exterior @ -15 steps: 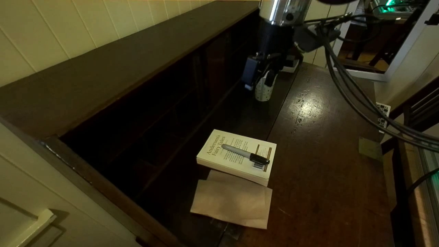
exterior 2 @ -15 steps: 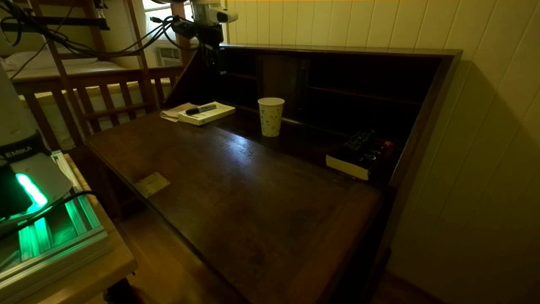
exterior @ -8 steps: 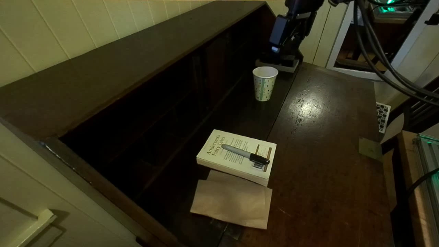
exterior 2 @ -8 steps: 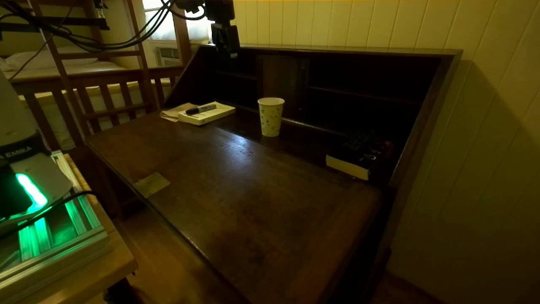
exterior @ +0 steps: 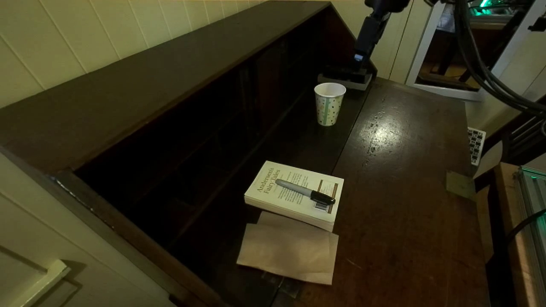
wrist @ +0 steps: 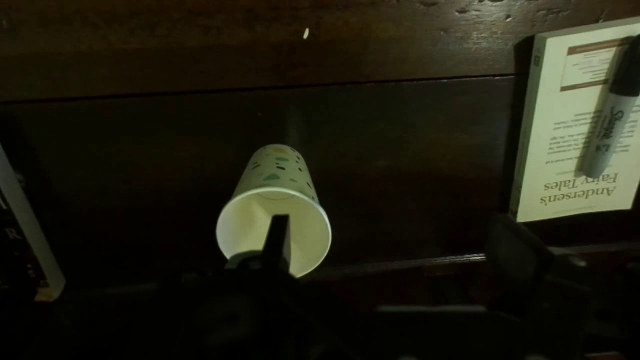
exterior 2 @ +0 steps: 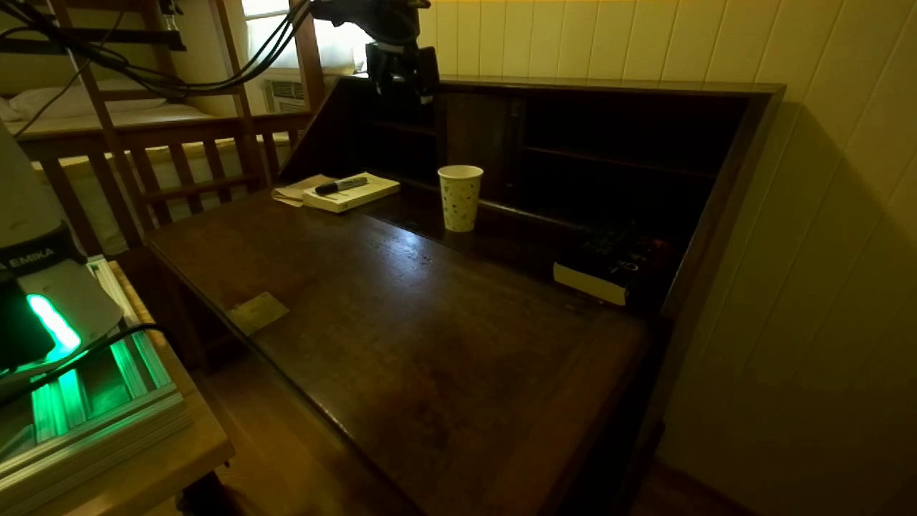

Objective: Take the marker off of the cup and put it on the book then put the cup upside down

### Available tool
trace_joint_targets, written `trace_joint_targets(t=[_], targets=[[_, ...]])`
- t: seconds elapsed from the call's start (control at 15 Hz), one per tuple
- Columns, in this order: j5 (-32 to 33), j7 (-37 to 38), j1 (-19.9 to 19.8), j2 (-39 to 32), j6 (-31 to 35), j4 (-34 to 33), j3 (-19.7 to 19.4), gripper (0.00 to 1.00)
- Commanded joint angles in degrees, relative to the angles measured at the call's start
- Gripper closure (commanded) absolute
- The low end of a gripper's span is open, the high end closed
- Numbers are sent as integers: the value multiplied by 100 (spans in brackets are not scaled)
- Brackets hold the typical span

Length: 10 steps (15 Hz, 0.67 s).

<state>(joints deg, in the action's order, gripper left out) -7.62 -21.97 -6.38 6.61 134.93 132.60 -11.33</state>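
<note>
gripper shifted; sharpie marker tops "andersen's fairy tales" book.

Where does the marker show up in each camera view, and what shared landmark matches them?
In an exterior view, the marker lies below and slightly right of centre.
In an exterior view, the marker lies left of centre, in the upper half.
In the wrist view, the marker lies at the right edge, above mid-height.
Shared landmark: the white book beneath it in every view.
</note>
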Motion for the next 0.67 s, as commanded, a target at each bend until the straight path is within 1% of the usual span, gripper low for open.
trace_joint_targets(t=[0.0, 0.07, 0.13, 0.33, 0.6], targets=[[-476, -756, 31, -360, 218, -170, -41, 0], [-574, -731, 19, -453, 254, -193, -18, 0], [-294, -477, -35, -194, 176, -20, 32, 0], [-374, -547, -54, -380, 224, -89, 54, 0], [-379, -550, -57, -410, 224, -127, 58, 0]])
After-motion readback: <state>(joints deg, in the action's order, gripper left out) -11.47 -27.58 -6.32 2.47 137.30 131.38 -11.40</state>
